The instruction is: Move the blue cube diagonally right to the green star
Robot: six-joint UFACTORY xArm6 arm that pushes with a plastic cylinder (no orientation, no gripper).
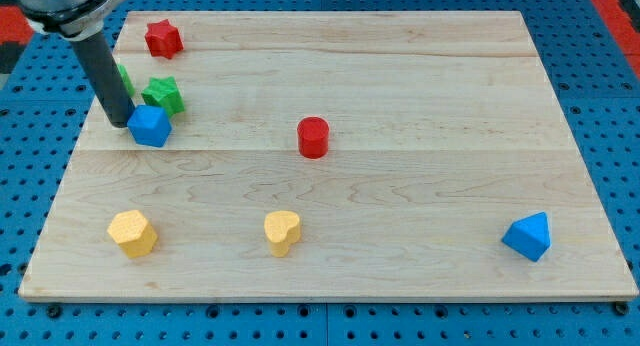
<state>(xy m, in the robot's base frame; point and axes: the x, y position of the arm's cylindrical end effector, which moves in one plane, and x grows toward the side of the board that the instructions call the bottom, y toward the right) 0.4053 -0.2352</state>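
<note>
Gripper absent, my tip [119, 122] touching blue cube [150, 127] at its left, upper left of frame, green star [162, 93] just above, bench [400, 216] beneath.

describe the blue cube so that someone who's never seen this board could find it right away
Look at the wooden board, toward its upper left. The blue cube sits just below and left of the green star, with my tip against its left side. The other blue block, a pointed one, sits at lower right.
</note>
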